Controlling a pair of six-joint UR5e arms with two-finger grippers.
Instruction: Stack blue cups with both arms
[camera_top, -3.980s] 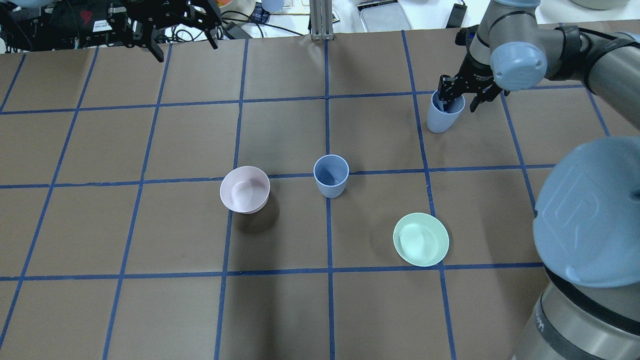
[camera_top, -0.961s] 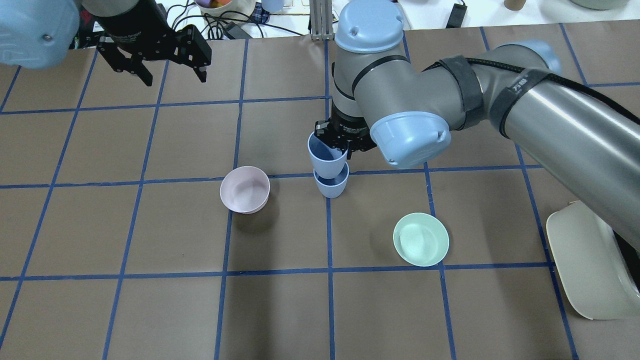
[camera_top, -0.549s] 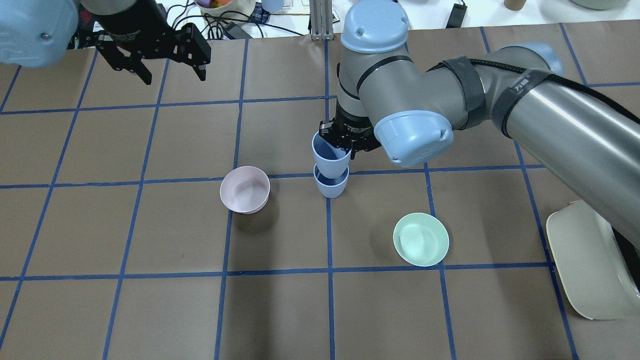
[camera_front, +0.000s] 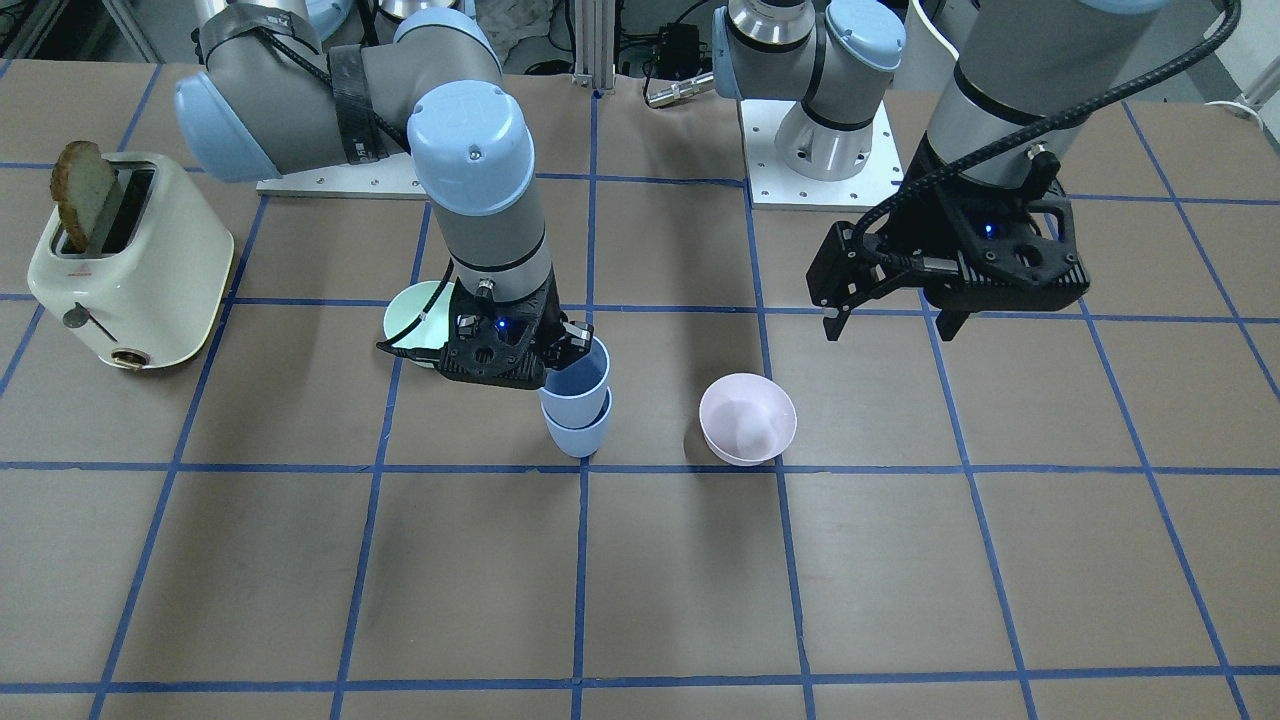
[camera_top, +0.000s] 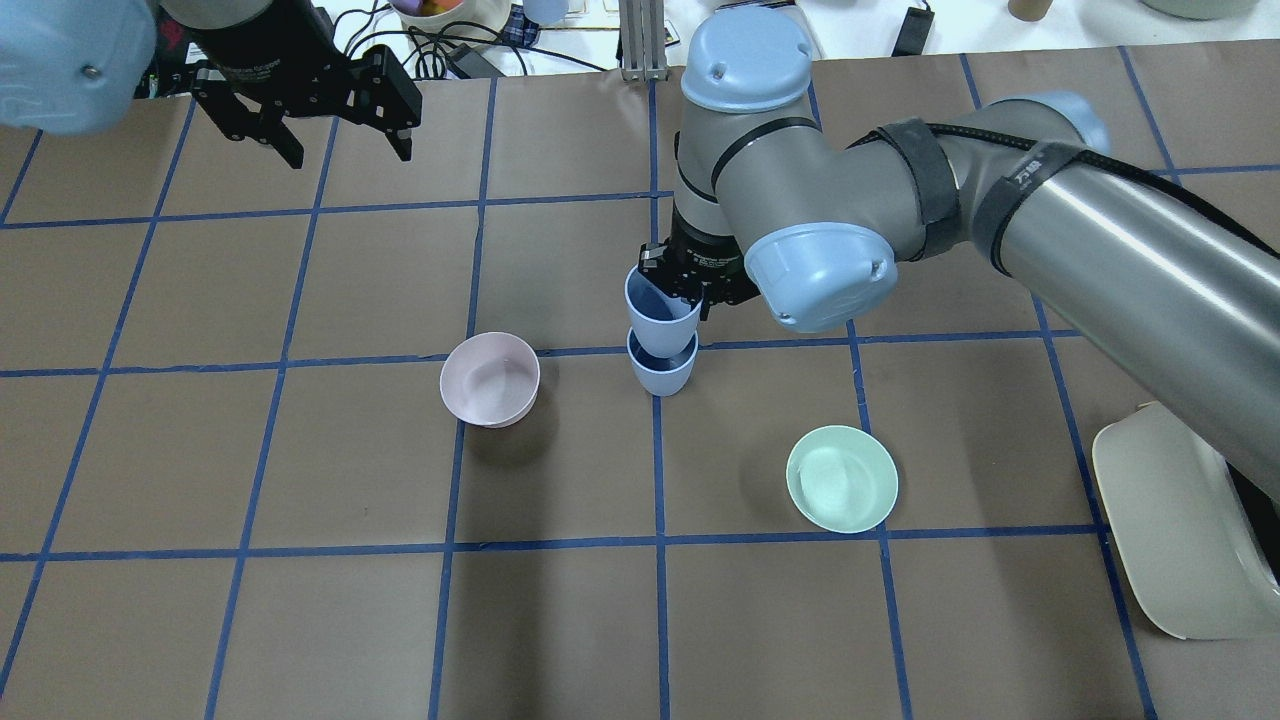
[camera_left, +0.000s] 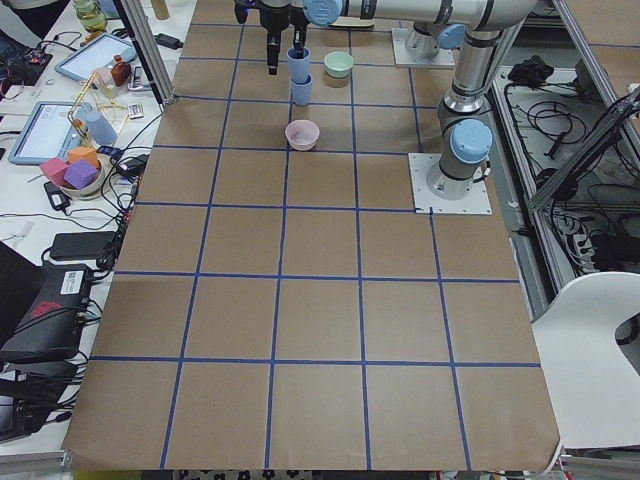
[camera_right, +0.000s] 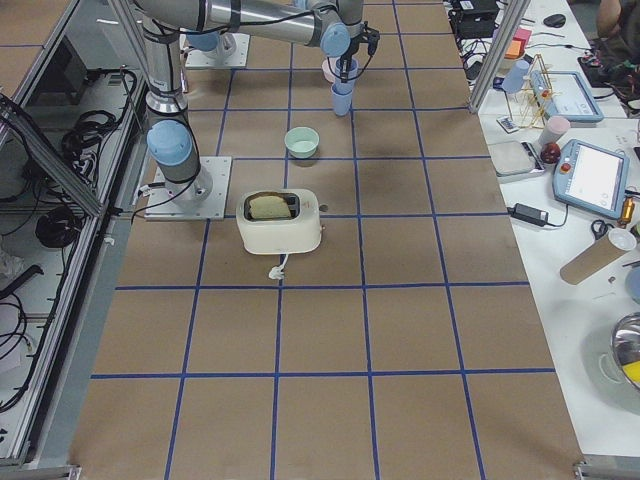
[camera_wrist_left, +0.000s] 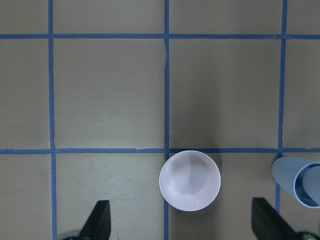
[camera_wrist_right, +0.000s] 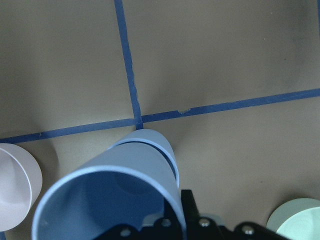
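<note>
Two blue cups stand one in the other at the table's centre. The lower blue cup (camera_top: 662, 375) (camera_front: 579, 436) stands on the table. The upper blue cup (camera_top: 660, 307) (camera_front: 577, 379) sits partly inside it and leans slightly. My right gripper (camera_top: 690, 290) (camera_front: 560, 352) is shut on the upper cup's rim, one finger inside and one outside. The right wrist view shows the upper cup (camera_wrist_right: 115, 200) nested in the lower cup's rim (camera_wrist_right: 161, 145). My left gripper (camera_top: 348, 155) (camera_front: 888, 328) is open and empty, high above the far left of the table.
A pale pink bowl (camera_top: 490, 378) (camera_wrist_left: 190, 180) stands left of the cups. A mint-green bowl (camera_top: 842, 478) stands nearer and to the right. A cream toaster (camera_front: 125, 260) with a slice of toast stands at the right side near my base.
My right gripper has carried the far-right blue cup to the centre and lowered it into the other cup. In the last second it sank slightly. My left gripper has stayed over the far left.
</note>
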